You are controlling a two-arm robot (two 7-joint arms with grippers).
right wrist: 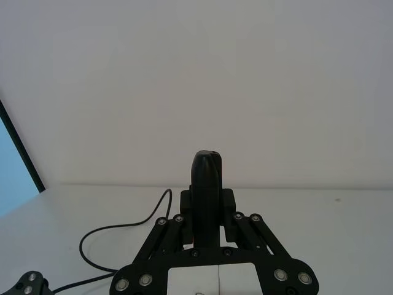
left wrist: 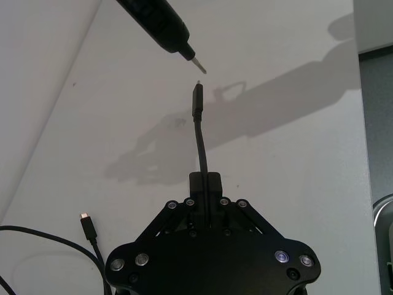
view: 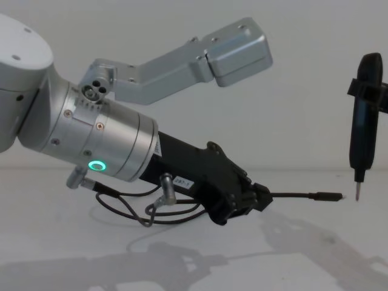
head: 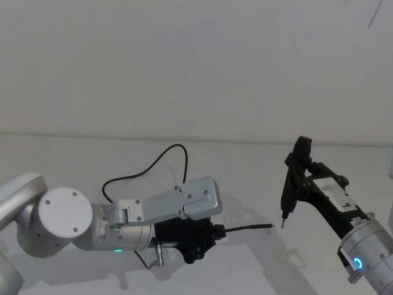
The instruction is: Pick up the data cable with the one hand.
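Observation:
My left gripper (head: 212, 234) is shut on the data cable (head: 153, 162), a thin black lead, a short way behind one slim plug. That plug (left wrist: 196, 98) sticks out straight past the fingertips (left wrist: 206, 182), above the white table. In the chest view the left gripper (view: 257, 199) hangs low over the table, and the cable end (view: 306, 195) points at the tool tip. The rest of the cable loops back on the table; its other plug (left wrist: 88, 226) lies flat. My right gripper (head: 306, 173) is shut on a narrow black upright tool (view: 364, 121) just beyond the held plug.
A short dark wire with silver barrel connectors (view: 151, 212) hangs under the left wrist. The white table (head: 245, 166) runs back to a pale wall. A dark panel edge (right wrist: 18, 147) stands off to one side in the right wrist view.

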